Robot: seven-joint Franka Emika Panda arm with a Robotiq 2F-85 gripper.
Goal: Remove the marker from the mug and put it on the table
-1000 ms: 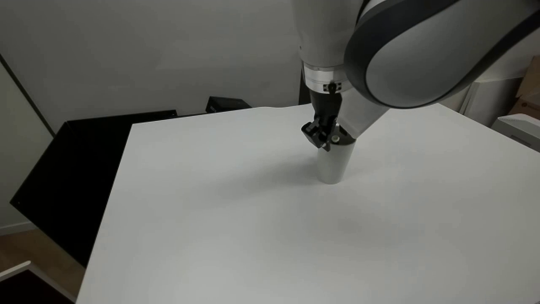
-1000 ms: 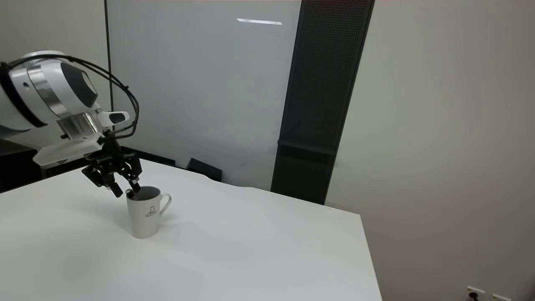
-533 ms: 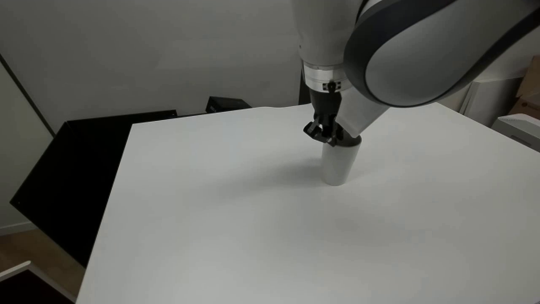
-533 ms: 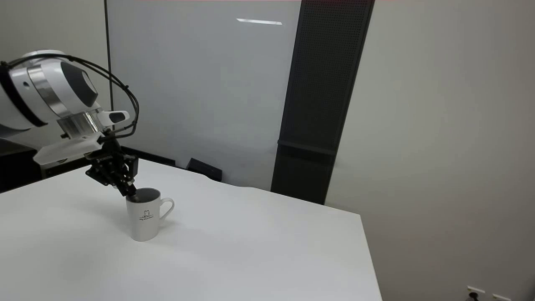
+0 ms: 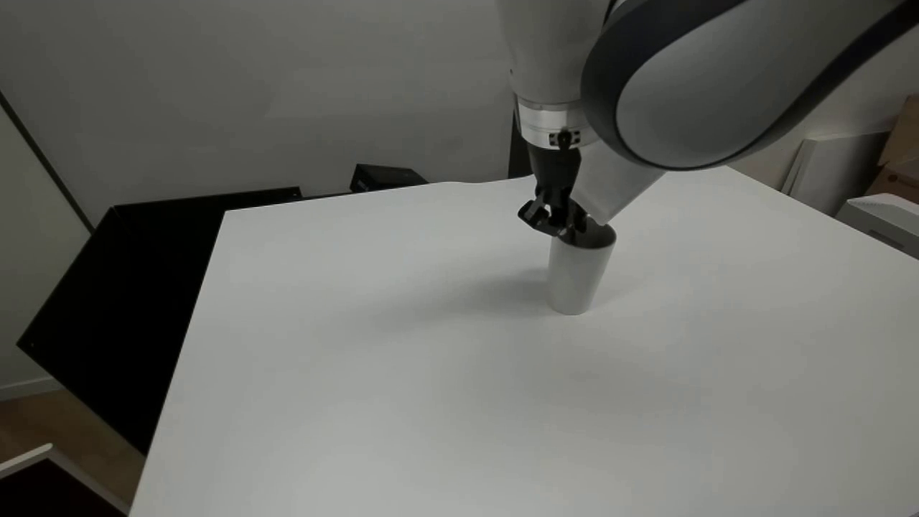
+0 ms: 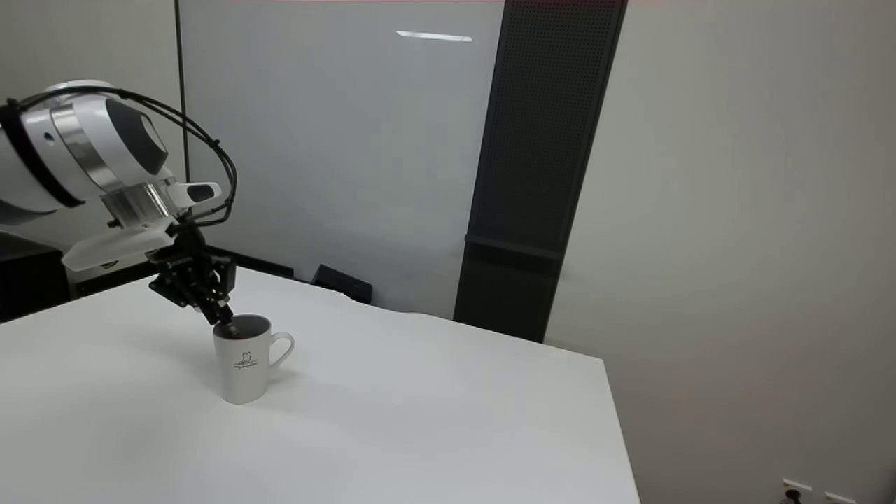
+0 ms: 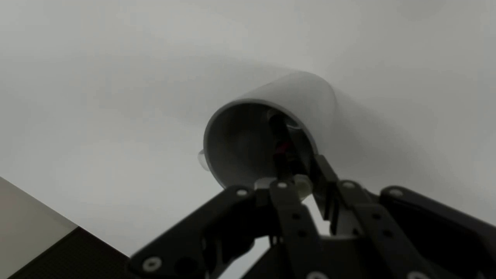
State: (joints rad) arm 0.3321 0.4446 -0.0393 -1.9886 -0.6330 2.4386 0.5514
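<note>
Your gripper [image 7: 304,176] is at the mouth of the mug [image 6: 241,371], its fingers pressed in and pinching the marker [image 7: 285,143] near its pale upper end. The marker slants from between the fingertips down into the mug, a small red mark along it, its lower end lost in shadow. The nearest thing in your way is the mug's rim, just beside the fingertips; you cannot tell here whether they touch it. Below the gripper, the mug stands upright on the table [image 6: 420,420], and in an exterior view its handle [image 6: 283,348] juts away from the fingers. Above the gripper you have the arm [image 5: 689,93] and its looping cables [image 6: 210,143]. In both exterior views a black box [image 5: 388,177] sits well behind the gripper, at the table's far edge. In an exterior view a tall dark panel [image 6: 542,161] stands well apart to the gripper's right; past the table's side lie a white box [image 5: 887,222] and a cardboard box [image 5: 902,151], also well apart from it.
</note>
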